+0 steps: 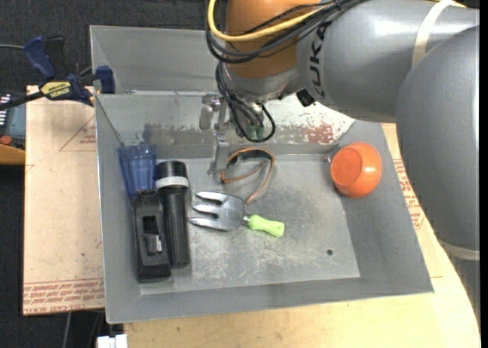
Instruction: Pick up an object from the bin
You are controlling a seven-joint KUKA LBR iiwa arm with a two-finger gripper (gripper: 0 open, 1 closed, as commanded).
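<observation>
Brown and thin, a brown loop [271, 171] of cord or band lies on the floor of the grey bin [229, 262], about the middle of the frame and close to the back wall. What it is made of is hard to make out, and its left end runs behind the metal of the gripper [218, 172], which hangs straight down over that end. Whether the gripper is open or closed cannot be told, nor whether it touches the loop; wires and brackets crowd the wrist above it.

Just below the loop lies a small silver fork [221, 213] with a green handle [264, 225], tines pointing left. Left of the fork a black cylinder [174, 217] with a white band lies side by side with a black box [151, 241], and above them is a blue ribbed piece [137, 167] whose kind is unclear. An orange cup [356, 169] rests well apart at the right, against the sloping wall.

The grey arm [396, 56] comes in from the upper right, cut off by the frame's edge, and bends down at an orange cover [263, 22] wrapped by yellow and black cables [229, 37]. The cover hides part of the back wall.
</observation>
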